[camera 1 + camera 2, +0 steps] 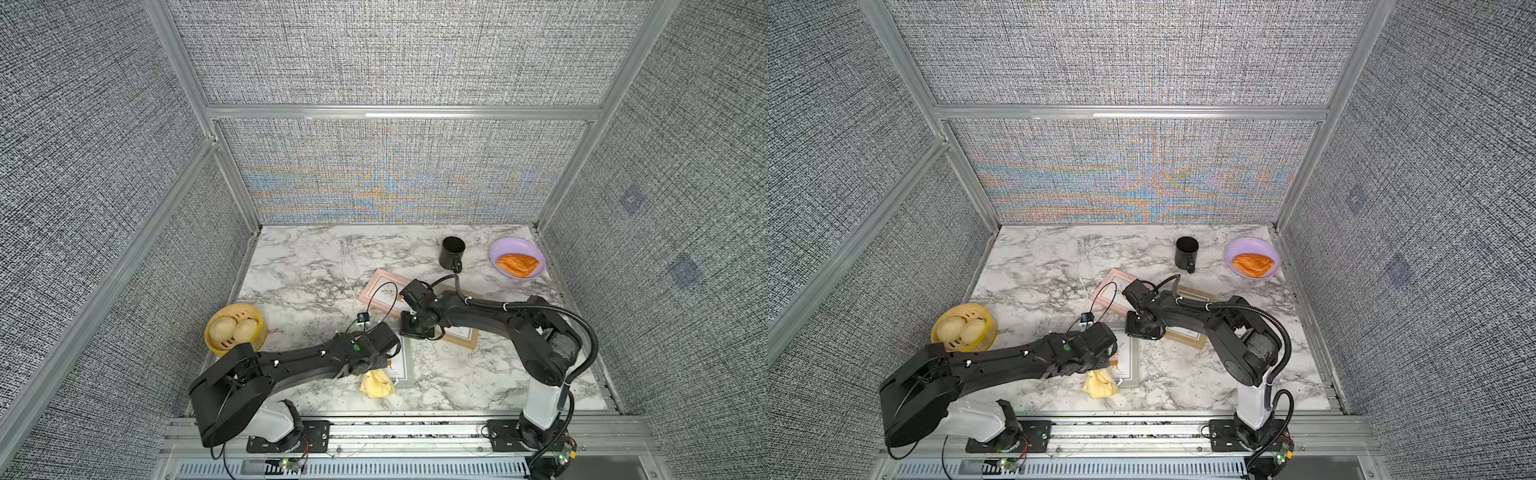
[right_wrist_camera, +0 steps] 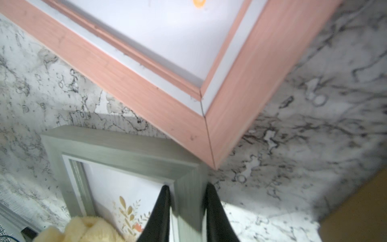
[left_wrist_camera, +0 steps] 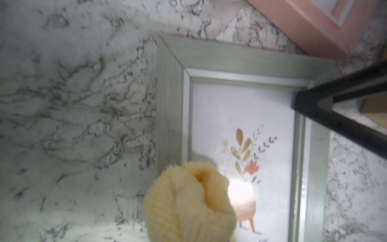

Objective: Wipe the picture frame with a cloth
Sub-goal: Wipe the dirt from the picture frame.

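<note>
A grey-green picture frame [image 1: 406,361] [image 1: 1134,361] with a flower print lies flat near the table's front middle. My left gripper [image 1: 386,368] is shut on the bunched pale-yellow cloth [image 1: 376,385] [image 1: 1099,385], and its fingers are hidden. In the left wrist view the cloth [image 3: 188,205] overlaps the frame's [image 3: 240,60] side rail and glass. My right gripper [image 2: 187,201] [image 1: 415,326] is shut on a side rail of the frame [image 2: 125,146] close to its far corner. One finger [image 2: 164,209] is on the glass side and one outside.
A pink frame [image 1: 376,279] [image 2: 167,104] lies just beyond, its corner touching the grey-green one. A tan wooden frame [image 1: 461,338] sits under the right arm. At the back right are a black mug [image 1: 452,253] and a purple plate [image 1: 500,247] with pastry. A bamboo steamer [image 1: 235,328] stands at the left.
</note>
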`<state>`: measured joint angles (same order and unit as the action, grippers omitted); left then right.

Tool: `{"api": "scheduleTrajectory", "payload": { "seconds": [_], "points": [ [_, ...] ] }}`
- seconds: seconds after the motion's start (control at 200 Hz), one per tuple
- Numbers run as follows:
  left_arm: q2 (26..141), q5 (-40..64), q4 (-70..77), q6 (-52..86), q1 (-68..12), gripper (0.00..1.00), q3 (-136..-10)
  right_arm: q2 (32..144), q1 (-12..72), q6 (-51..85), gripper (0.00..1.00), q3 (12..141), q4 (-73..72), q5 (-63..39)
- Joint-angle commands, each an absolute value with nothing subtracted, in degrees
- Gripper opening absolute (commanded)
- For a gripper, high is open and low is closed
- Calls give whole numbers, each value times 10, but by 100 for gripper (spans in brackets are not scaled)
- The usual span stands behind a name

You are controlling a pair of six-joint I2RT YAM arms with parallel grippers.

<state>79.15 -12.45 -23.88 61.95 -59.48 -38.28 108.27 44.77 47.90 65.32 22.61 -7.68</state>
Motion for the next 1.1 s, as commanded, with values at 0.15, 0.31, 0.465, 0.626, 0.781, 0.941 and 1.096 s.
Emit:
{"api": "scheduleTrajectory", "payload": {
  "seconds": [0.15,0.31,0.465,0.626,0.781,0.941,1.096],
  "points": [
    [734,-126,-336,690,-632,0,-343,1098,456,508,17,635,256,-65],
    [741,-160,-306,619,-567,0,-362,1101,460,505,17,639,255,-66],
    [808,-147,-256,524,-507,0,-418,1104,465,504,17,640,258,-66],
    [864,-131,-226,480,-480,0,-467,1106,469,504,17,641,259,-64],
    [889,-115,-214,467,-468,0,-476,1106,472,507,17,639,259,-62],
    [867,-71,-254,477,-468,0,-455,1105,475,512,17,636,259,-60],
    [760,-44,-288,524,-470,0,-369,1101,477,515,17,637,260,-58]
  ]
}}
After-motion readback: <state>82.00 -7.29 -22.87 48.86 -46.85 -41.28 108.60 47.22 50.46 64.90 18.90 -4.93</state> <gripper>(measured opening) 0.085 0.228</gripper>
